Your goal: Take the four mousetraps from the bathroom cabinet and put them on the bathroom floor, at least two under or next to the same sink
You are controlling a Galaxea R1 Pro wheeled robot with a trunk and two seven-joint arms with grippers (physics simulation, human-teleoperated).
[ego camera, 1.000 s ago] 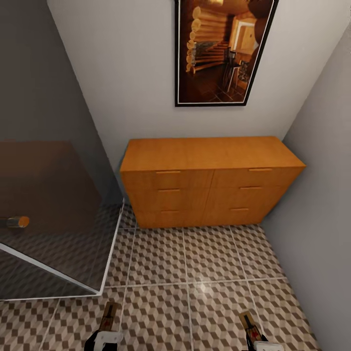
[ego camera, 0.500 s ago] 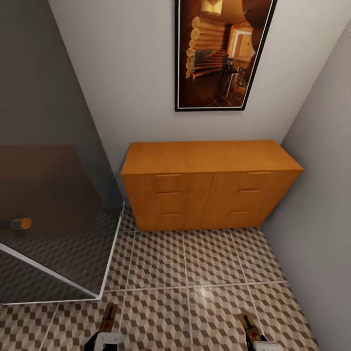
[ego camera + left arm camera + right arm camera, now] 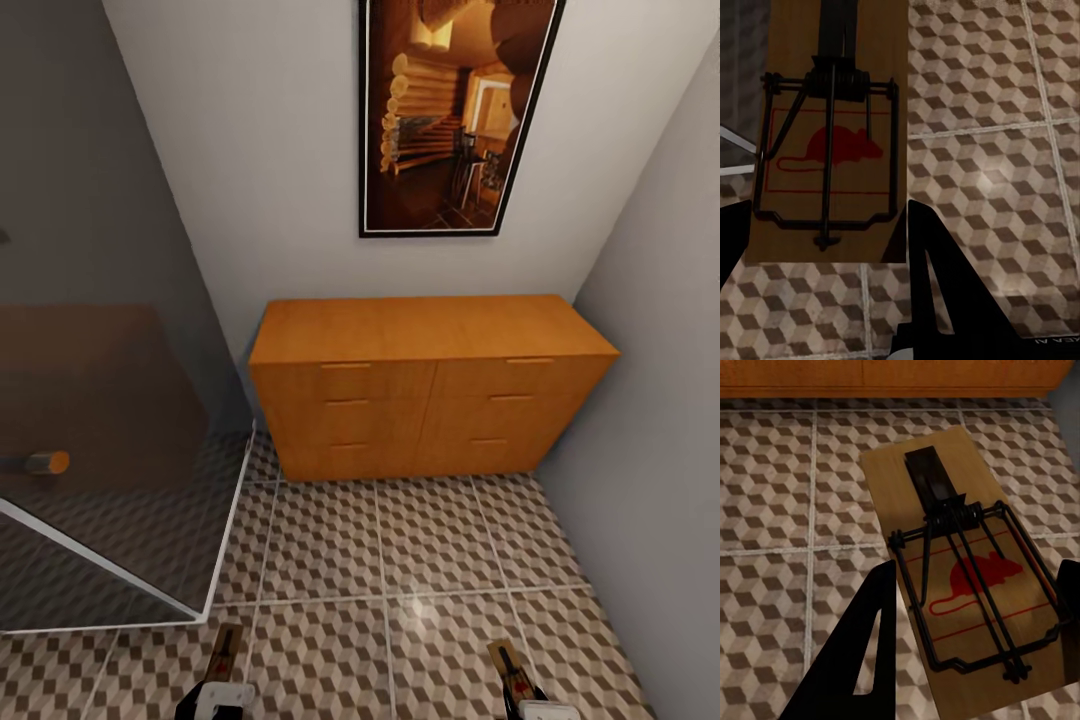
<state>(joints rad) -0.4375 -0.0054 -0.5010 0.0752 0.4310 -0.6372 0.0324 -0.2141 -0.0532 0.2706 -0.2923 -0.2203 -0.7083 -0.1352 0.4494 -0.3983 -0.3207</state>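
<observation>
The orange-brown cabinet stands against the far wall with all its drawers closed. My left gripper is at the bottom edge of the head view, shut on a mousetrap that pokes forward above the cube-patterned bathroom floor. In the left wrist view that mousetrap lies between the dark fingers, its red mouse print visible. My right gripper is shut on a second mousetrap. The right wrist view has this mousetrap between the fingers. The sink is out of view.
A tinted glass shower panel with a white frame and an orange-tipped handle fills the left side. A framed picture hangs above the cabinet. A grey wall closes the right side. Open tiles lie between me and the cabinet.
The whole head view has shifted: the cabinet and picture sit lower in the frame and a bit smaller, so the camera moved. Both grippers keep their mousetraps.
</observation>
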